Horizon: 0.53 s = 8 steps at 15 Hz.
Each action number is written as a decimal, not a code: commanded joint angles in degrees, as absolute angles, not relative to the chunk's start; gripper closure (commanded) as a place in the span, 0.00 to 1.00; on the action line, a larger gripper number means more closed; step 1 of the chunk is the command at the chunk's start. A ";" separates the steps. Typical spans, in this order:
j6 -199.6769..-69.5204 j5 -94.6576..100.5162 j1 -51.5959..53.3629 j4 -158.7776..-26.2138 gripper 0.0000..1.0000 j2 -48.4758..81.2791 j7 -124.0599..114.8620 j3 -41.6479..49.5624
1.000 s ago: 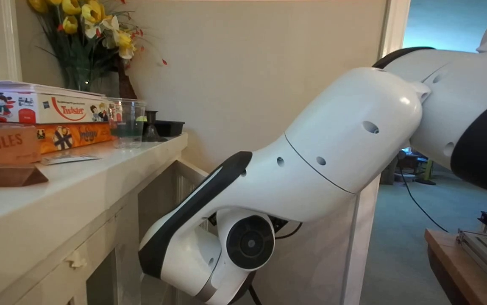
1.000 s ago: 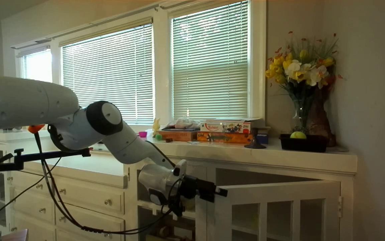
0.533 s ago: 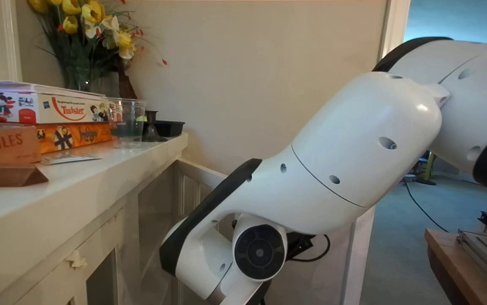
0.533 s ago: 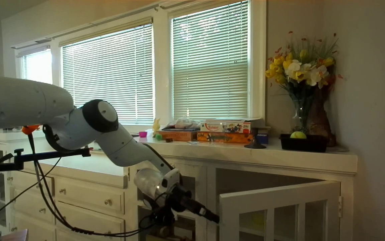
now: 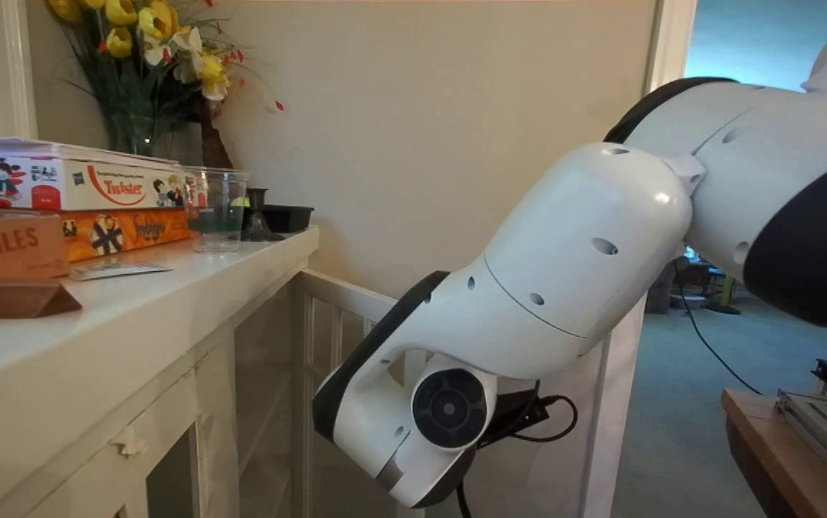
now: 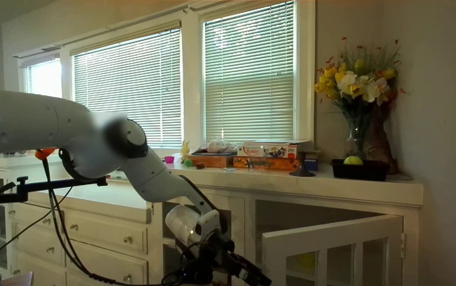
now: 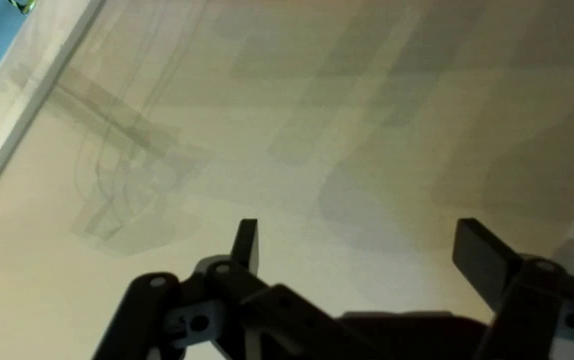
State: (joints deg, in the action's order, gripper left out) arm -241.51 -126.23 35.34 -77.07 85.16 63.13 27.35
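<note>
A pale tan wall closed off the corner; the wrist view, streaked with shadow, appeared to face it. Alongside ran a white wooden built-in cabinet topped by a long white worktop. A glossy white arm with black bands angled down before the cabinet. Below the worktop, a white wood-framed cabinet door with upright bars stood ajar, hinged at right in an exterior view. On the worktop, a flat white cardboard Twister box lay upon a flat orange cardboard box. The black two-fingered pincer was spread wide, nothing between its fingers. In an exterior view its tips showed low, close by the door's free edge; whether they touched could not be told. Step in hand, by judgement: positioning an unloaded pincer alongside the ajar door. The next move seemed to call for minding the clearance between the fingertips and the door edge.
</note>
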 commanded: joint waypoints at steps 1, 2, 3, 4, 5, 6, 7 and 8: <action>-242.63 -123.92 33.77 -74.69 0.00 85.13 61.53 22.62; -244.29 -123.93 34.38 -73.83 0.00 85.09 61.07 20.23; -242.36 -128.55 38.51 -75.98 0.00 85.07 62.58 22.60; -241.65 -129.19 40.44 -76.36 0.00 85.07 63.19 22.76; -241.88 -128.64 42.09 -76.59 0.00 85.11 64.09 22.76; -241.90 -127.08 43.76 -76.22 0.00 85.12 64.55 22.57; -241.90 -127.06 45.71 -76.22 0.00 85.14 65.37 23.45; -241.89 -126.49 46.84 -75.79 0.00 85.13 66.38 24.07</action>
